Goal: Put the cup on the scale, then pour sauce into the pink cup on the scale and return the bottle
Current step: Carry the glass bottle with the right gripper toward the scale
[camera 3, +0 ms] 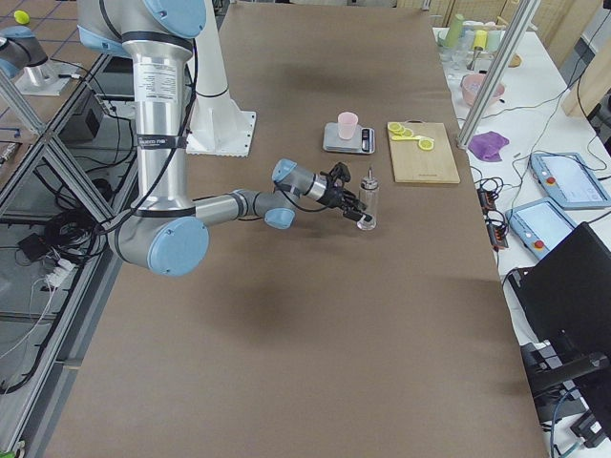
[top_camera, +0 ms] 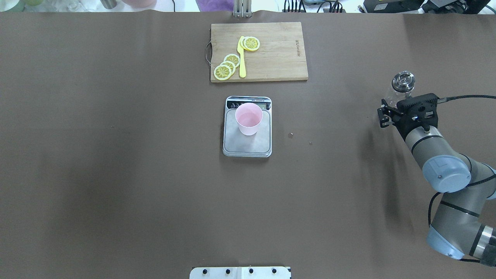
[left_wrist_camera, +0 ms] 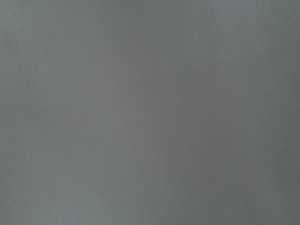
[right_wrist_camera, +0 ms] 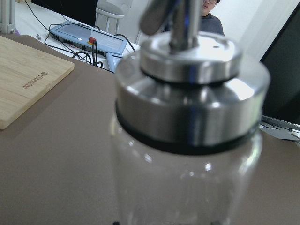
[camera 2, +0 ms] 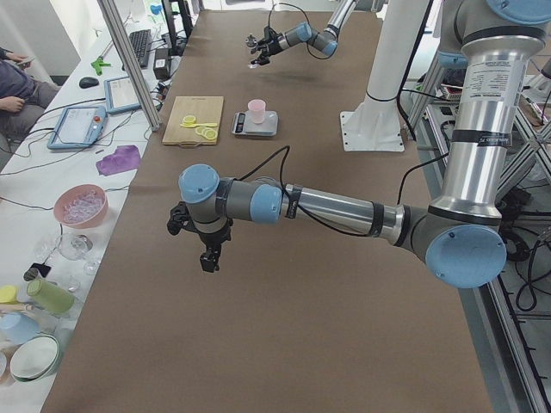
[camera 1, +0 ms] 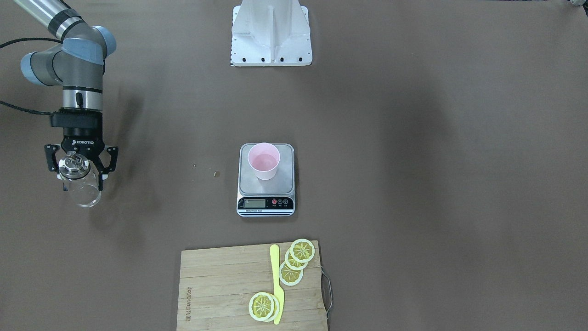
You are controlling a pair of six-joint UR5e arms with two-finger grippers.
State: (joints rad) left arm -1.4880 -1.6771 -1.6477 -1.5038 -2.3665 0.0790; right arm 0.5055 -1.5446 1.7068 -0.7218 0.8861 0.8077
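While the cup (camera 1: 263,161) is already standing on the scale (camera 1: 285,181) at frame centre, the right gripper (camera 1: 81,177) is clasping the upright bottle (camera 1: 85,193) at middle left, fingers (camera 1: 102,177) pressing its glass. Pouring is looking unconfirmed, with release left to do. Its arm is reaching low, wrist horizontal. The left gripper (camera 2: 207,251) is gaping.

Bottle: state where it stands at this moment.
In the front-facing view the bottle is far left, the robot's right side, upright in the right claw, well clear of the scale and cup.
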